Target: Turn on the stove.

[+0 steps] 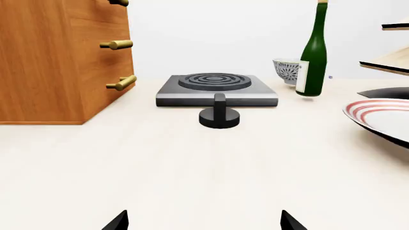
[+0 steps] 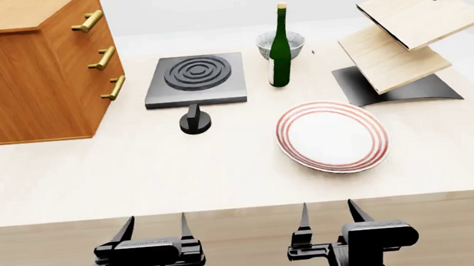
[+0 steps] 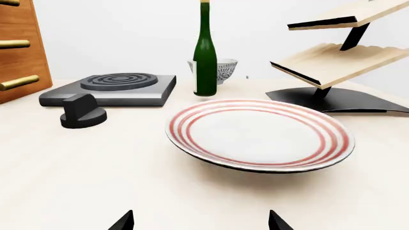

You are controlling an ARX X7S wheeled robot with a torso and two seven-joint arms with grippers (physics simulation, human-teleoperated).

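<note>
Arms hang low at the table's near edge, left gripper [image 2: 154, 231] and right gripper [image 2: 327, 218] spread.

A: Pale cream bench [image 2: 122, 180] fills the view, its light wood front edge running along six o'clock.

B: And at ten o'clock, a tall wooden drawer cabinet [image 2: 21, 74] with three brass handles [image 2: 102, 58] down its face.

A: Beyond it, twelve o'clock, just a plain white wall [image 1: 204, 33], evenly lit and featureless.

B: Light is soft and flat, only faint shadows under things. At two o'clock, a two-tier wooden rack [image 2: 403, 37] on a curved black base [image 2: 403, 91].
</note>
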